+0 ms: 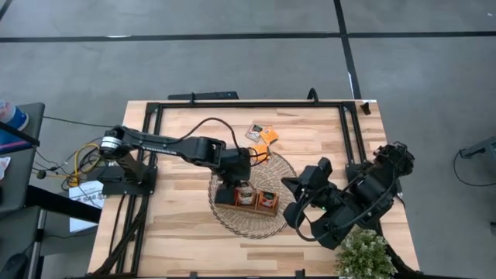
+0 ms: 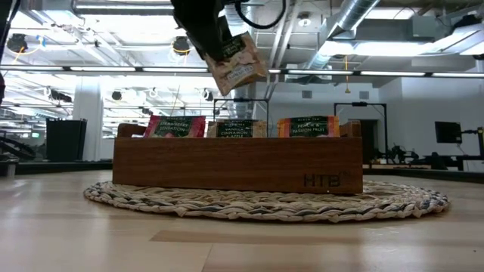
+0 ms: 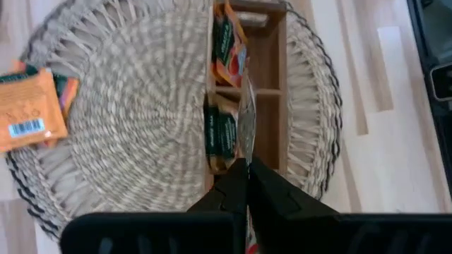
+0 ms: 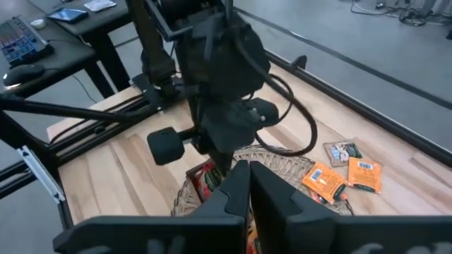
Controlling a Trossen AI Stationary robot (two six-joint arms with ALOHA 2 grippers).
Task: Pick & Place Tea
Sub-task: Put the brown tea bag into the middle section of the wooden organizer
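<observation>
A brown wooden tray (image 2: 234, 162) stands on a round wicker basket (image 2: 265, 202). Red, dark-labelled pale and orange tea sachets stand upright in its three compartments. My left gripper (image 2: 212, 41) hangs above the tray's middle compartment, shut on a pale tea sachet (image 2: 236, 62). Several more tea sachets, orange and pale (image 1: 262, 134), lie flat on the table beyond the basket's far edge. My right gripper (image 4: 248, 185) is shut and empty. It hovers to the right of the tray (image 1: 246, 195), pointing toward my left arm. My left gripper pinches the pale sachet by its upper end (image 3: 246, 156) between its two fingers, coming steeply from above. The sachet hangs below the fingertips, tilted, with its lower corner (image 2: 253, 75) clear above the tray's middle compartment.
A black metal frame (image 1: 349, 132) runs along the table's far, left and right sides. A potted plant (image 1: 364, 254) stands at the near right corner. Bare wood lies near the front edge (image 1: 178, 248).
</observation>
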